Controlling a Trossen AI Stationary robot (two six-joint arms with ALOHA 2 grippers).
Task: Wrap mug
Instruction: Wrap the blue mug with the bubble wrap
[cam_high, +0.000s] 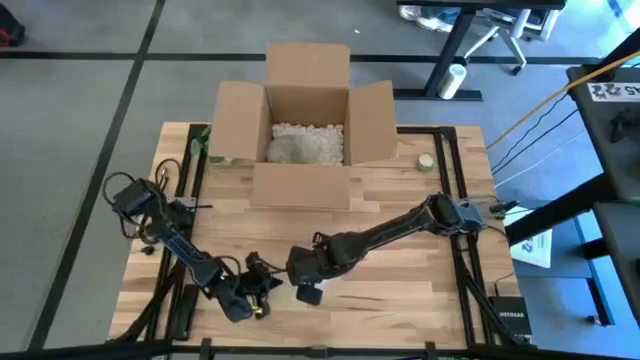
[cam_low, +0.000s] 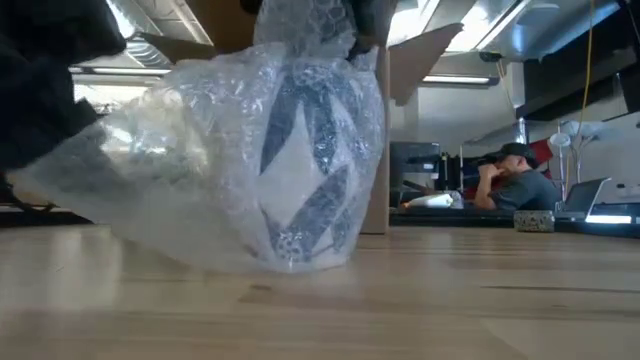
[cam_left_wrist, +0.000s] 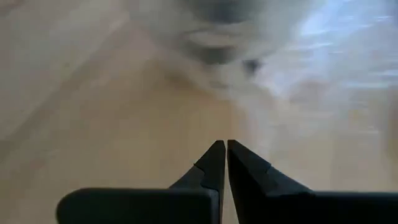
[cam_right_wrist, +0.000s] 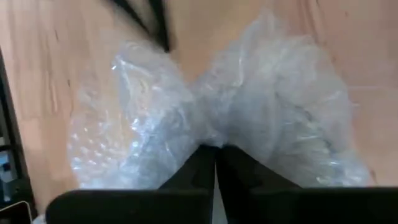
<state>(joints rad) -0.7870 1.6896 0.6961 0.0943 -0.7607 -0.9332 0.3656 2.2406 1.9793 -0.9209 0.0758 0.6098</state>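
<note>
ITEM: mug (cam_low: 305, 190), white w/ dark leaf pattern, upright on bench (cam_high: 400, 270), near front edge, approx. centre. Enclosed in bubble wrap (cam_low: 200, 150); wrap loose, bunched up top, trailing out to 1 side across the boards.

RIGHT CLAW (cam_right_wrist: 215, 152): above the mug, fingers together, clamped on a gathered fold of the bubble wrap at its top. Arm reaches in from the bench's right side.

LEFT CLAW (cam_left_wrist: 225, 149): fingers pressed together, nothing between them, low over bare bench just beside the bundle. High view puts it at front left, next to the right claw.

OTHER: cardboard box (cam_high: 305, 130) at back of bench, flaps open, pale filler inside. Small round object (cam_high: 425, 160) right of box, type unclear. Person (cam_low: 515, 180) seated in room behind, not involved.

RISKS (est.):
- Wrap unsecured; if right claw lets go, bunched top prob. springs open & mug is exposed again.
- Pull on the fold too high or sideways: mug may tip or drag, since only the film is held, not the mug.
- Trailing sheet could snag under left claw.
- Mug sits near front edge; a shove that way could send it off.
</note>
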